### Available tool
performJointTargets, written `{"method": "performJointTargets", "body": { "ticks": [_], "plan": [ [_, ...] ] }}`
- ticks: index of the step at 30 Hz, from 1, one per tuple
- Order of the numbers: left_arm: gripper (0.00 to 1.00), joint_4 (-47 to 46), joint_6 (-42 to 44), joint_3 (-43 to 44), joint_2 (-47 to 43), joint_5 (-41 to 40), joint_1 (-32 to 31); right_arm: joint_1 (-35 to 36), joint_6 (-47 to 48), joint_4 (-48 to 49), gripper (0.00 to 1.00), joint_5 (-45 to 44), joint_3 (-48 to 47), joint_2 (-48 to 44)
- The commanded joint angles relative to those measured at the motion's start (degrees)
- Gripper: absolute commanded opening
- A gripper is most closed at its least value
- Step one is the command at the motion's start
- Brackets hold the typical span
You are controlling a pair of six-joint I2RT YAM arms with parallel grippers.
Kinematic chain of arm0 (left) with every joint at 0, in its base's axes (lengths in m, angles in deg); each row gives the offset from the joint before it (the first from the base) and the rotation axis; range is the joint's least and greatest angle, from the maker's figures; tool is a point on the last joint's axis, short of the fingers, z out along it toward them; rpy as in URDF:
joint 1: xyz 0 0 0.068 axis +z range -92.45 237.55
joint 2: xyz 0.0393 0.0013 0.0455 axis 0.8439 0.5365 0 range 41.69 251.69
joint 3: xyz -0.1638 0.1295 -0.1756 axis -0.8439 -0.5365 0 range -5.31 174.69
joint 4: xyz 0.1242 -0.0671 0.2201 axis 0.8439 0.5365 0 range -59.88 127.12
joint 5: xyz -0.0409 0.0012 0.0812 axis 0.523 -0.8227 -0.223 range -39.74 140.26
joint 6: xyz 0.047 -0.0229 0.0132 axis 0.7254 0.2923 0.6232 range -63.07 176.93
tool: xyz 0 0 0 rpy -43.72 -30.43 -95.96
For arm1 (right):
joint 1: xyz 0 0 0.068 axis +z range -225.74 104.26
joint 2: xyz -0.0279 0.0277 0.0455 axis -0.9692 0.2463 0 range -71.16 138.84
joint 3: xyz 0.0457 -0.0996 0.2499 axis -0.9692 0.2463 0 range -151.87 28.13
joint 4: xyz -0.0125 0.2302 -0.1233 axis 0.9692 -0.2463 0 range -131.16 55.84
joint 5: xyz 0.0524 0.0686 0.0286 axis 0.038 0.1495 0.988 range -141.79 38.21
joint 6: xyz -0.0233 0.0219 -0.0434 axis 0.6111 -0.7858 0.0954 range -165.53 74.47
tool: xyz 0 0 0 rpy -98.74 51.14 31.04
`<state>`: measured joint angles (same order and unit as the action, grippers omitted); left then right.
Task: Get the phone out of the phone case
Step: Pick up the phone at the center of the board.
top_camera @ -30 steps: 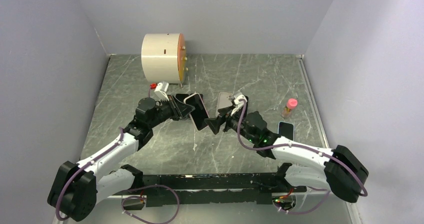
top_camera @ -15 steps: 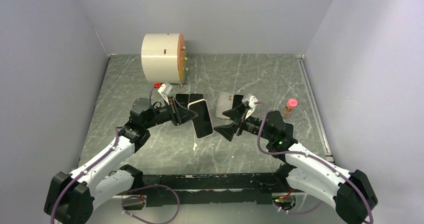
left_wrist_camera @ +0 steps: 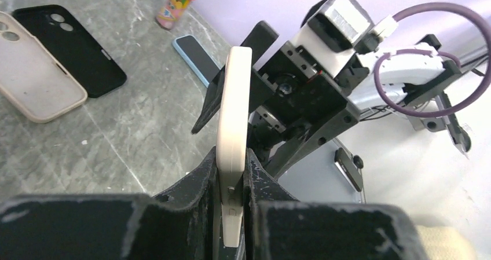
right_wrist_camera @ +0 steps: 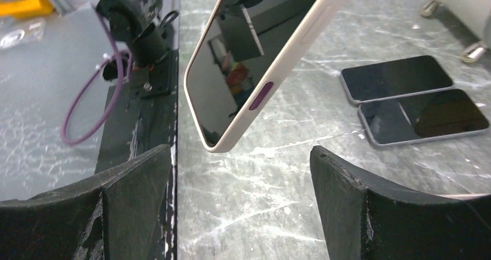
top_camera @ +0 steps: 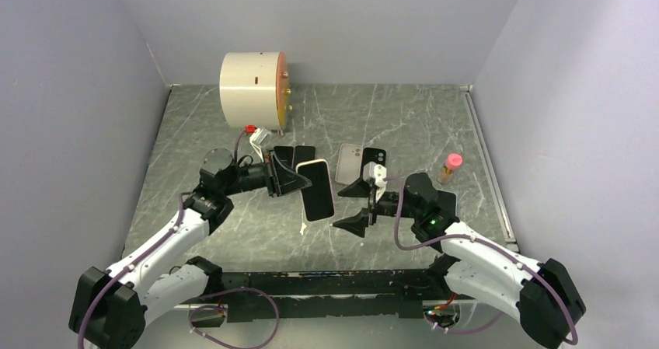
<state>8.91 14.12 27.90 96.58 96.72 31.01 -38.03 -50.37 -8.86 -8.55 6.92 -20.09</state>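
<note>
While the left pincer (top_camera: 289,179) bites shut on the far end of the phone (top_camera: 317,192), the handset hangs clear of the tabletop (top_camera: 435,123) at mid-scene, screen up, seated in its fitted case (left_wrist_camera: 233,127). Its long axis runs from that grip down toward the near right, so the free end points toward the front of the table, while the right pincer (top_camera: 351,207) hovers just beside it with fingers spread wide and nothing between them. Seen from the right wrist, the free corner sits between and just ahead of those open fingers. This looks like the arm placed to catch the case's lip, closing along the long axis. Farther right and back, an empty beige case (top_camera: 348,162) and an empty black case (top_camera: 374,161) lie flat on the tabletop behind the right pincer.
</note>
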Motion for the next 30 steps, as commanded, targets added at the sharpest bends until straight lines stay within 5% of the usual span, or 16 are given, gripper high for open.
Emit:
{"method": "performJointTargets", "body": {
  "ticks": [1,10,30],
  "plan": [
    [0.02,-7.66,-3.50,3.18,0.14,4.94,0.10,2.61,9.92,-2.95,0.89,4.78,-3.32,2.22],
    [0.03,-3.93,-1.25,4.14,-0.75,5.16,0.06,4.21,15.46,-7.64,0.62,5.73,-6.98,4.82],
    [0.02,1.74,1.58,5.18,-1.96,4.82,-0.35,4.21,15.84,-6.99,0.37,7.99,-8.91,6.06]
  ]
}}
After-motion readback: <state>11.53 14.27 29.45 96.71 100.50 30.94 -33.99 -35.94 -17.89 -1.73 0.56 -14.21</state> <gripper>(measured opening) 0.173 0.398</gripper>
